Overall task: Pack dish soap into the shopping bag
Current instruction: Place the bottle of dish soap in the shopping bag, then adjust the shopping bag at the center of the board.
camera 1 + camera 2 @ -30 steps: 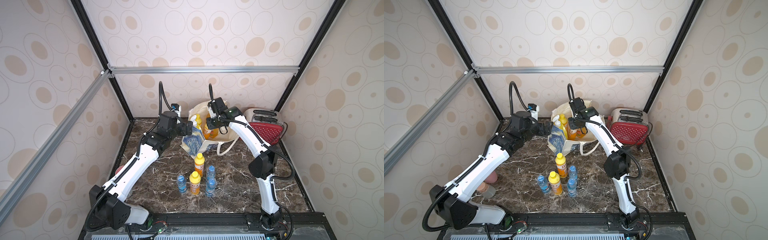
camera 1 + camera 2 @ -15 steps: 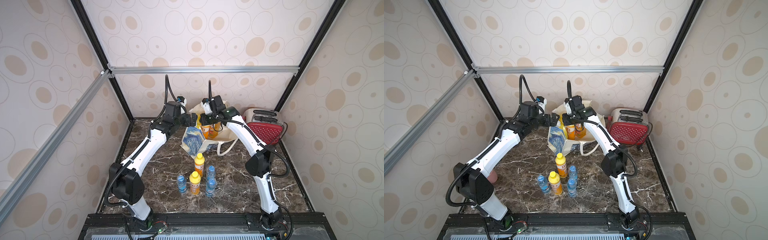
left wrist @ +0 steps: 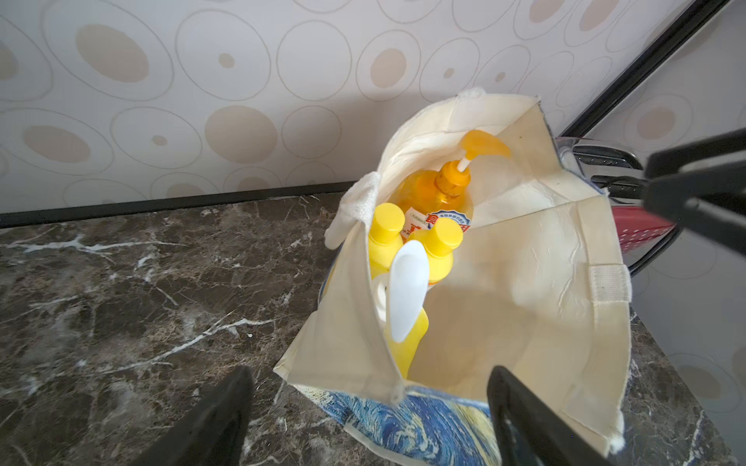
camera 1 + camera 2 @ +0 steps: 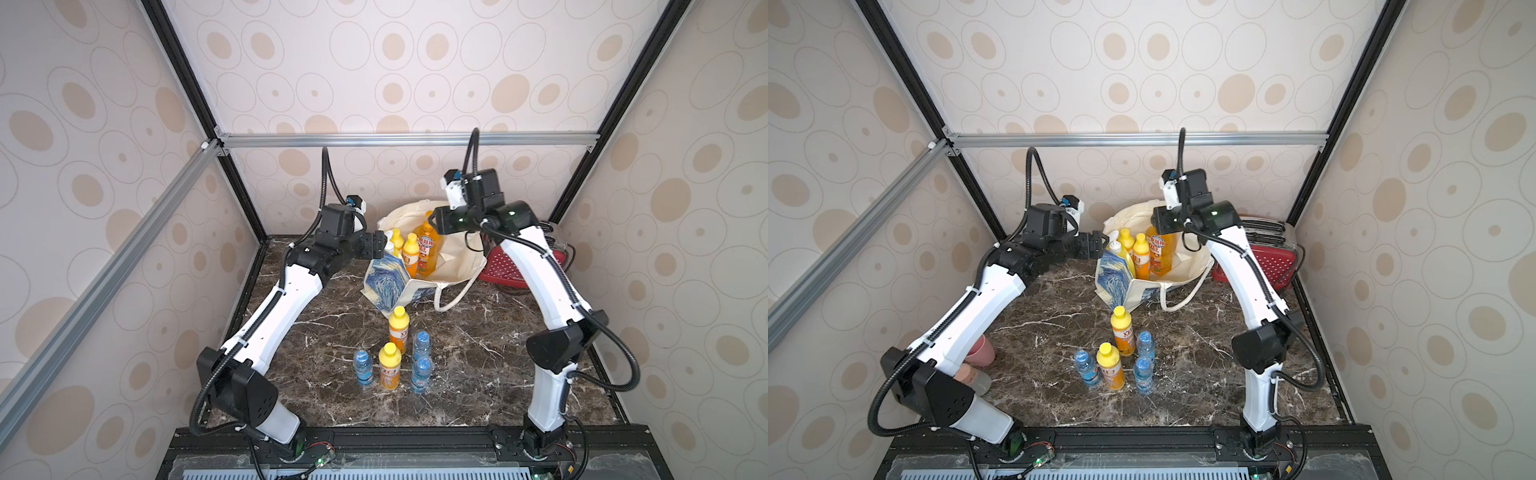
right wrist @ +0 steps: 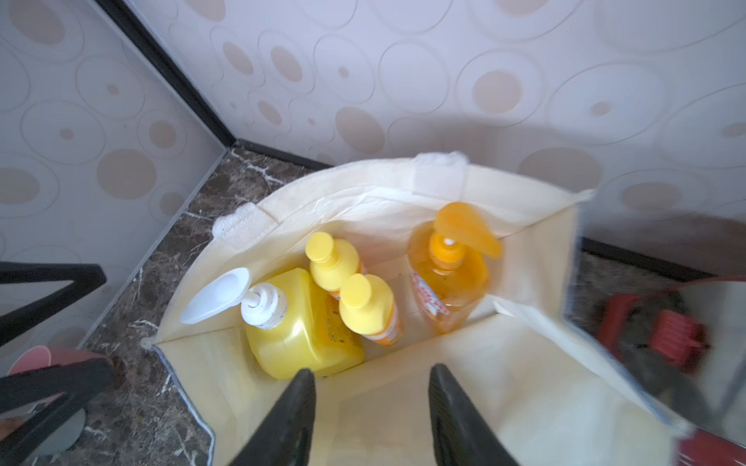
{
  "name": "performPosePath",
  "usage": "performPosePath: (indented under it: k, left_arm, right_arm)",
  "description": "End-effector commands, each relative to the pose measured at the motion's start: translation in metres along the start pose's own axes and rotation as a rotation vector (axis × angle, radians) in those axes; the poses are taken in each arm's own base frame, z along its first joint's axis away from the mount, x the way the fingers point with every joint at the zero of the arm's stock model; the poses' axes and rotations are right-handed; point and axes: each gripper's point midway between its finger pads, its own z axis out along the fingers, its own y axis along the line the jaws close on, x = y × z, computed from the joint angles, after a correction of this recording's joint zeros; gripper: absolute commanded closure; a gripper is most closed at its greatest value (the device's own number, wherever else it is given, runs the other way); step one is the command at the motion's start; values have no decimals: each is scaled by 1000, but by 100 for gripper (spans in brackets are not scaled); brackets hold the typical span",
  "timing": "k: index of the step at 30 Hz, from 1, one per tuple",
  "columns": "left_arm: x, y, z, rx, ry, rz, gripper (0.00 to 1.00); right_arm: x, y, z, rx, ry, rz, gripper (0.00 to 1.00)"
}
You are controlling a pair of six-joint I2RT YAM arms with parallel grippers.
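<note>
The shopping bag (image 4: pixel 392 286) (image 4: pixel 1121 282) stands open at the back of the table. Inside it I see dish soap: a big yellow white-pump bottle (image 5: pixel 298 327), two small yellow-capped bottles (image 5: pixel 331 258) (image 5: pixel 367 306) and an amber pump bottle (image 5: pixel 448 274). Two more small orange bottles (image 4: pixel 399 328) (image 4: pixel 389 365) stand on the table in front. My left gripper (image 4: pixel 380 245) (image 3: pixel 369 373) is open, its fingers either side of the bag's near corner without touching it. My right gripper (image 4: pixel 434 218) (image 5: pixel 372 370) hangs open and empty above the bag's mouth.
Three blue-capped water bottles (image 4: pixel 363 368) (image 4: pixel 422 345) (image 4: pixel 420 374) stand around the front soap bottles. A red toaster (image 4: pixel 507 266) sits right of the bag. Pink cups (image 4: pixel 980 353) lie at the left edge under my left arm. The bag's rope handle (image 4: pixel 453 295) trails on the marble.
My right gripper has opened and risen from inside the bag to above its mouth. My left arm has shifted posture, its gripper still at the bag's left corner, jaws slightly narrower.
</note>
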Motion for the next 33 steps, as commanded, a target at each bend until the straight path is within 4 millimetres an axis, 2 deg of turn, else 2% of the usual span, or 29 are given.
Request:
performPosePath:
  k: [1,3,4,5,6,10,14,18,21,24,27,29,33]
  left_arm:
    - [-2,-25,-26,33,4,-17,20]
    - [1,-42,-24,79,21,-52,21]
    - [5,-46,-21,87,36,-74,21]
    - [9,-46,-15,76,47,-95,22]
    - [18,-44,-11,45,81,-106,22]
    - [31,-47,2,-23,109,-117,17]
    - [36,-53,11,-37,111,-124,18]
    - [44,-49,24,-60,120,-134,21]
    - [53,-48,37,-69,149,-133,25]
    - [58,-47,47,-85,164,-121,34]
    - [63,-42,52,-109,174,-103,50]
    - [63,-39,52,-121,170,-91,66]
    - [64,-34,47,-145,173,-65,91]
  right_arm:
    - [25,-46,0,119,111,-38,42]
    - [33,-71,1,159,152,-32,36]
    - [37,-73,4,159,167,-38,35]
    - [39,-93,5,184,179,-19,33]
    - [41,-98,6,183,188,-19,32]
    - [46,-101,21,137,216,-71,27]
    - [49,-105,39,116,231,-102,26]
    - [57,-111,57,108,252,-103,27]
    - [61,-115,67,107,259,-100,39]
    - [62,-113,70,93,259,-86,59]
    - [60,-109,63,87,255,-72,79]
    - [59,-109,56,99,253,-58,89]
    - [57,-108,39,127,252,-21,100]
